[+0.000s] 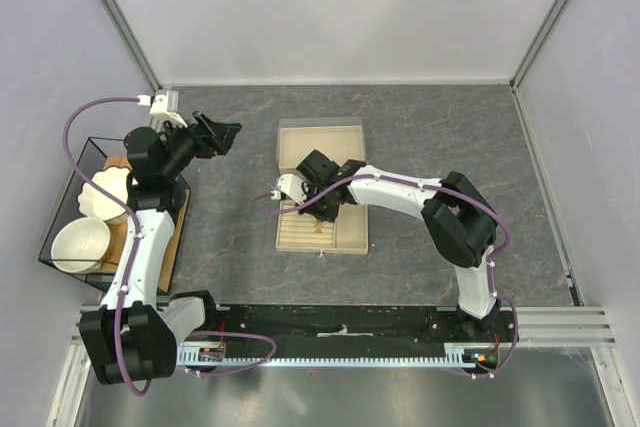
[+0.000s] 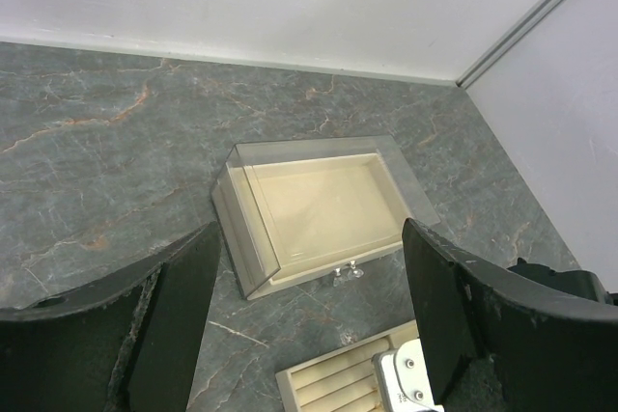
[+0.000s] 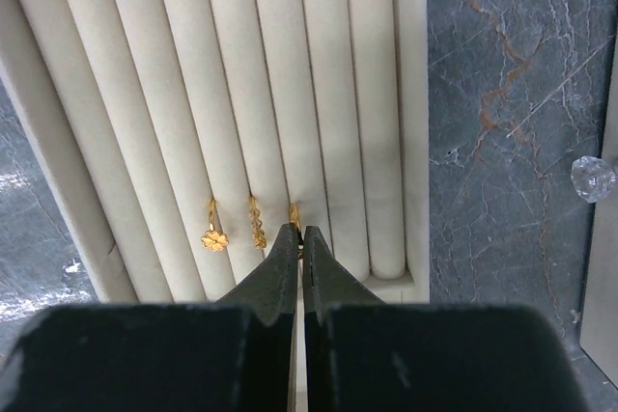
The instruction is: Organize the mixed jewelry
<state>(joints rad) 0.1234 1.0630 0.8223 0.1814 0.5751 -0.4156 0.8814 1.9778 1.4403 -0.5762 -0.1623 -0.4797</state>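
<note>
**Progress.** Three small gold rings sit in neighbouring grooves of the beige slotted tray (image 3: 126, 94), all near its corner end. These are a flower-topped ring (image 3: 213, 237), a second ring (image 3: 258, 229) and a third ring (image 3: 294, 211).

My right end effector (image 3: 302, 235) is clenched, its tips meeting right at the third ring. I cannot tell whether I am pinching that ring or only touching it. My judgement is that this third placement is the step in hand and two placements are finished.

My left end effector (image 2: 309, 320) is released, fingers wide apart and empty. It is held high over the counter (image 1: 230, 237), well apart from the tray.

**Outstanding.** I see no silver hoop in any view. A tiny speck (image 1: 320, 254) lies on the counter just beside the tray's near edge, too small to identify. Most grooves are vacant.

**Surroundings.** A clear-topped box with a beige drawer stands just beyond the tray, with a clear knob (image 2: 348, 272) on its near edge. At the far left of the counter, a dark-framed case holds a white bowl (image 1: 80, 244) and a scalloped dish (image 1: 105, 190).

**Obstructions.** Nothing blocks the grooves. My own fingers hide the third ring's seating.
</note>
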